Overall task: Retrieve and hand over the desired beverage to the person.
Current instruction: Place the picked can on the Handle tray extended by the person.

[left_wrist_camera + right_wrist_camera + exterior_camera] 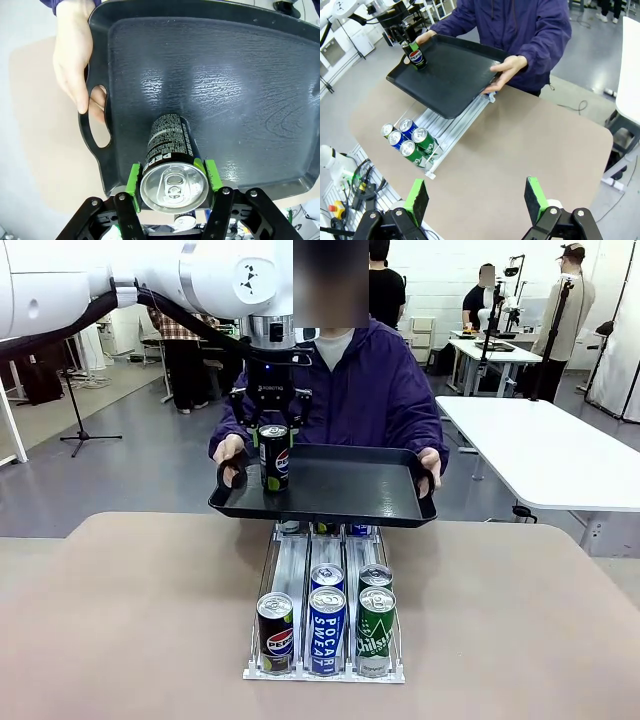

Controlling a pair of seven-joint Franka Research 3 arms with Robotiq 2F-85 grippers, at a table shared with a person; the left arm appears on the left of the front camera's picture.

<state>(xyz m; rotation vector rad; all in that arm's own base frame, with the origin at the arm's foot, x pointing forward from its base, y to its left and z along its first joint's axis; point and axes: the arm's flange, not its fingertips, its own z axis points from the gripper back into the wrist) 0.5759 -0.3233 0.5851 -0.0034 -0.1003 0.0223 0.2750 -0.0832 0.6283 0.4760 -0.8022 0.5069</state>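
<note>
The Pepsi can (273, 462) stands upright, long axis vertical, at the left end of the tray (345, 490) that the person (370, 380) holds above the desk (500, 620). The left hand (172, 176) sits directly over it, green pads opening at its sides, so any withdrawal probably goes straight up. The right hand (477, 200) hangs wide open, empty, well apart.
</note>
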